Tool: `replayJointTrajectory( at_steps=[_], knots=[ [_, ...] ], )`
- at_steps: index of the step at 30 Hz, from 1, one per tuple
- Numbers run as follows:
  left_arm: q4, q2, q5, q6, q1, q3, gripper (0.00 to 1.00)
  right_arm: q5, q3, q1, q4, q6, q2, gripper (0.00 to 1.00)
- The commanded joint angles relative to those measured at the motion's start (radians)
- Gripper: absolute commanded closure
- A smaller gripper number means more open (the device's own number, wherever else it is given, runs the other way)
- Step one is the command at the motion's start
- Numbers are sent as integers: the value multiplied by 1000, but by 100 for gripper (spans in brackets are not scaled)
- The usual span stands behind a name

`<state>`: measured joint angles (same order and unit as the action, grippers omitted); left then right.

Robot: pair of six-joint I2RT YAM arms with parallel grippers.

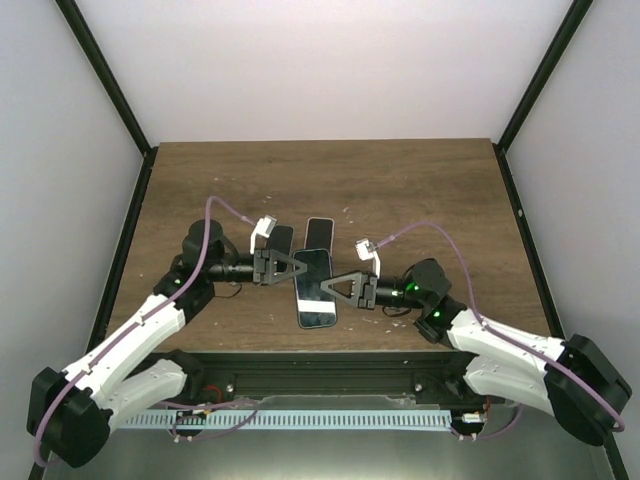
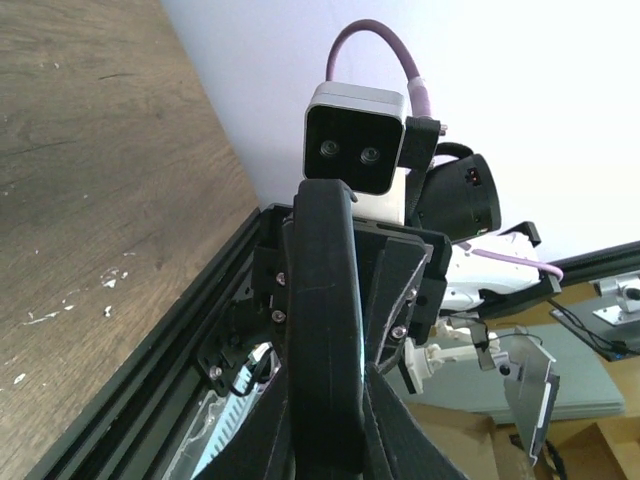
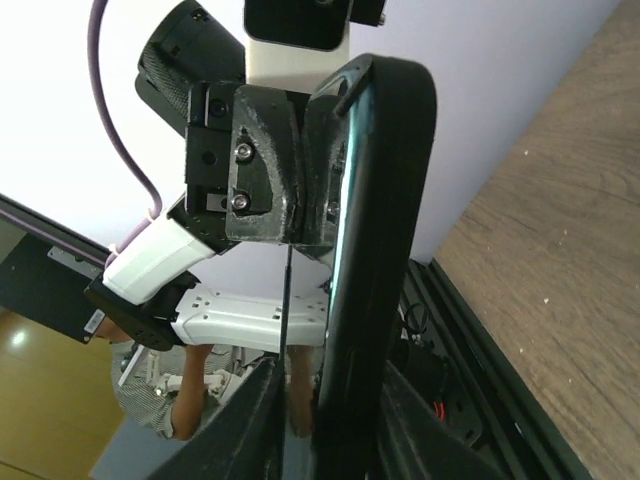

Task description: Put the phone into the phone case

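The phone (image 1: 316, 290) hangs screen up between the two arms, over the near part of the table (image 1: 420, 190). A thick black rim that looks like the phone case (image 3: 385, 200) wraps its edge, also seen end-on as the case (image 2: 320, 300). My left gripper (image 1: 290, 268) reaches in from the left, and in its wrist view the left gripper (image 2: 325, 420) is shut on the cased phone. From the right, my right gripper (image 1: 335, 290) has a jaw on each face of the phone. In the right wrist view the right gripper (image 3: 335, 420) shows a thin bright strip on the screen side.
Two dark flat slabs lie on the table just behind the held phone, one (image 1: 320, 228) in the open and one (image 1: 281, 240) partly under the left wrist camera. The black frame rail (image 1: 320, 365) runs along the near edge. Black posts (image 1: 110, 90) flank the table.
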<state>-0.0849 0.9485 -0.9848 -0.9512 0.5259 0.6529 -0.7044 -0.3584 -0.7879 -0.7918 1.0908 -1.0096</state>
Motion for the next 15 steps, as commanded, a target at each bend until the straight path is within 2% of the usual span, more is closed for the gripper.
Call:
replayJointTrajectory(
  at_steps=[1, 3, 7, 11, 15],
  knots=[
    [37, -2, -22, 55, -6, 43, 99, 30, -58, -5, 88, -30, 68, 74],
    [60, -7, -49, 87, -6, 50, 99, 78, -86, -6, 160, -36, 104, 66],
    [65, -14, -101, 117, -6, 53, 100, 152, -130, -4, 260, -62, 147, 60],
    [33, -16, -144, 113, -6, 46, 100, 150, -187, -4, 331, -91, 122, 54],
    [32, -10, -165, 133, -7, 38, 100, 128, -202, -4, 290, -78, 87, 53]
  ],
)
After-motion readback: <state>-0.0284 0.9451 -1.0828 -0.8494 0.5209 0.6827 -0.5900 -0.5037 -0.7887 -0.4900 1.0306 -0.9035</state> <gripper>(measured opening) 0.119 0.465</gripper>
